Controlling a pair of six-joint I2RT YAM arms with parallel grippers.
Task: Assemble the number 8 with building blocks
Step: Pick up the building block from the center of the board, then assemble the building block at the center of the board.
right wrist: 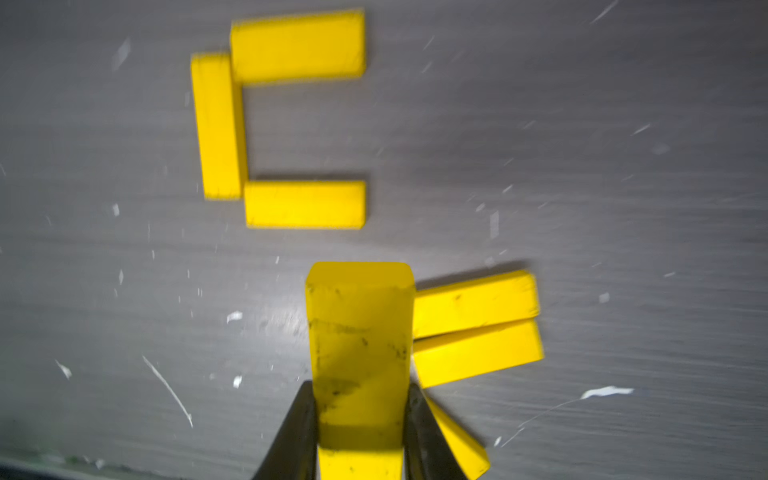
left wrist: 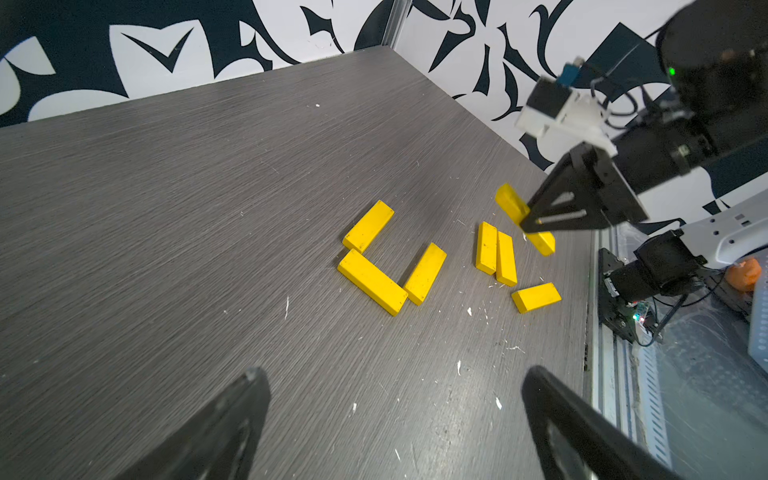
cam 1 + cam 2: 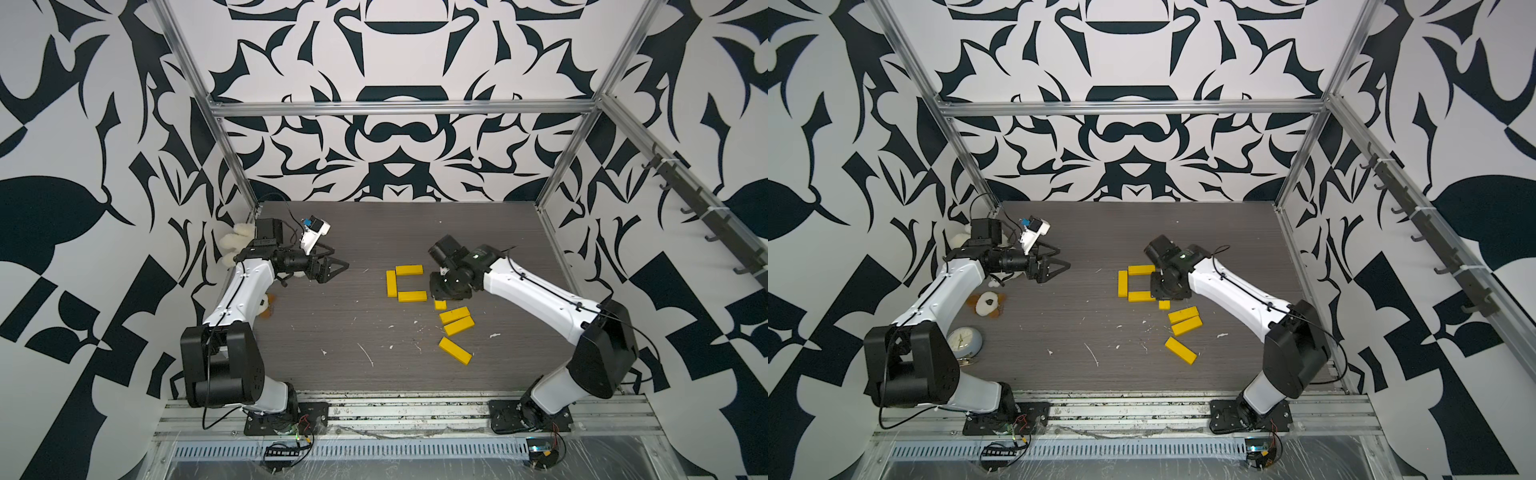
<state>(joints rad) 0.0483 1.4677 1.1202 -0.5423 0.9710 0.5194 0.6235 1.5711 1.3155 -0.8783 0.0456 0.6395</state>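
Building blocks: seven yellow bars, all on the middle-right part of the grey tabletop [image 3: 332,353], in front of the right arm.
Number 8: partial, only three bars placed, forming an open C.
Far crosswise bar [image 3: 409,270]: flat, its left end touching the upright.
Left upright bar [image 3: 391,283]: flat, joins the two crosswise bars.
Near crosswise bar [image 3: 412,296]: flat, parallel to the far one; the C opens toward the right arm.
Grasped block [image 1: 359,332]: just beside the near crosswise bar's right end, one end poking out from under the wrist in both top views. Can't tell if it clears the tabletop.
Right gripper [image 1: 361,399]: clenched on the grasped block across its width, pointing down.
Loose pair [image 3: 454,315]: two bars side by side, long edges touching, slanted, just beside the grasped block.
Lone block [image 3: 455,351]: flat, slanted, nearest the front edge, apart from the pair.
Left gripper [image 2: 395,372]: released, jaws wide, nothing between them, over bare tabletop well left of the blocks.
Plush toy [image 3: 235,245]: white, at the left edge behind the left arm.
Clock [image 3: 965,343]: lying by the left arm's base.
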